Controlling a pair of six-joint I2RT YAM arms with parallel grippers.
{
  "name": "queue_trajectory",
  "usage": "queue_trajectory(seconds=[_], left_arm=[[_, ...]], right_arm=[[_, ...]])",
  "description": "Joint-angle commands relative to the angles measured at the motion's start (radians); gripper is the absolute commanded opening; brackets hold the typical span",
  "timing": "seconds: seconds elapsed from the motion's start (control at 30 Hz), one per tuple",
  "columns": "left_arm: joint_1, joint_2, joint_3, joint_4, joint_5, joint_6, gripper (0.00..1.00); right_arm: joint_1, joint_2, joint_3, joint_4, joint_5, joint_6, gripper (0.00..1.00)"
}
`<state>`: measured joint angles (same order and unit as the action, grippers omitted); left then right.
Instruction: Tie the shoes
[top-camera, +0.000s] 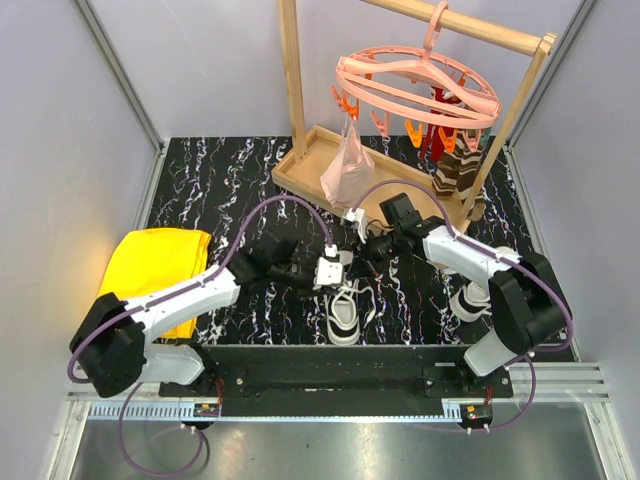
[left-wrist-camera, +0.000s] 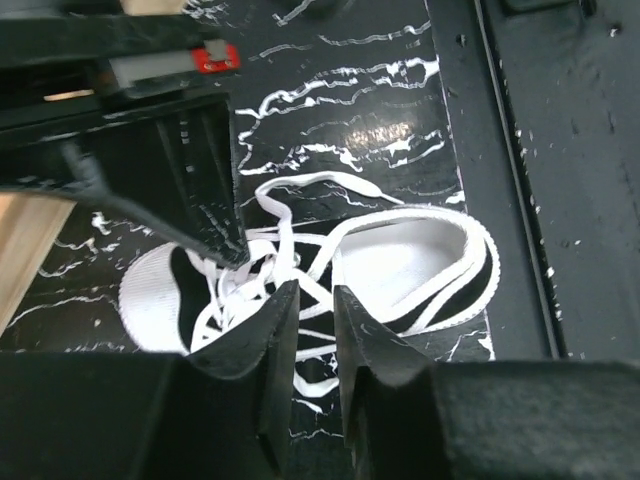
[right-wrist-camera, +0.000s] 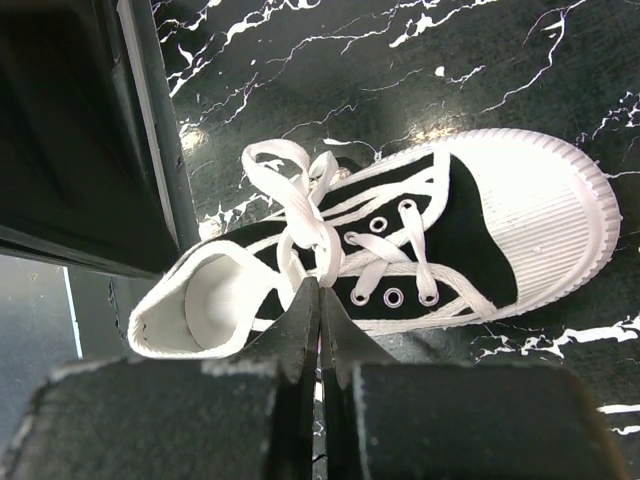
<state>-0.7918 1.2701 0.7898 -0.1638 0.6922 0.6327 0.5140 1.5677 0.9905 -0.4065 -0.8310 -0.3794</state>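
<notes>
Currently, one small black low-top canvas sneaker with white trim (top-camera: 343, 312) lies on the black, white-veined marble-pattern tabletop (top-camera: 200, 180), between the two arms and near the front edge. Its long white laces (right-wrist-camera: 312, 232) sprawl over the tongue. The left gripper (left-wrist-camera: 312, 295) hovers over the lacing, jaws narrowly parted, clamping nothing. The right gripper (right-wrist-camera: 319, 285) is clenched, tips at the lace crossing; cannot tell whether a lace is pinched. A second matching sneaker (top-camera: 468, 300) sits beside the right arm, partly hidden.
</notes>
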Motion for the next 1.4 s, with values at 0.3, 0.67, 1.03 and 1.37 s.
queue_trajectory(seconds=[0.3,0.67,1.03,1.37], left_arm=[[0.014,0.109,0.085,0.043,-0.057,0.078,0.29],[0.089,0.104,0.065,0.012,-0.134,0.067,0.47],[0.101,0.114,0.065,-0.072,-0.132,0.104,0.10],[0.132,-0.006,0.032,-0.163,-0.125,0.085,0.00]], right_arm=[[-0.015,0.011,0.027,0.040,-0.022,0.011,0.00],[-0.016,0.012,0.039,0.037,-0.046,0.002,0.00],[-0.017,0.002,0.036,0.037,-0.042,-0.007,0.00],[-0.017,-0.008,0.014,0.034,-0.026,-0.026,0.00]])
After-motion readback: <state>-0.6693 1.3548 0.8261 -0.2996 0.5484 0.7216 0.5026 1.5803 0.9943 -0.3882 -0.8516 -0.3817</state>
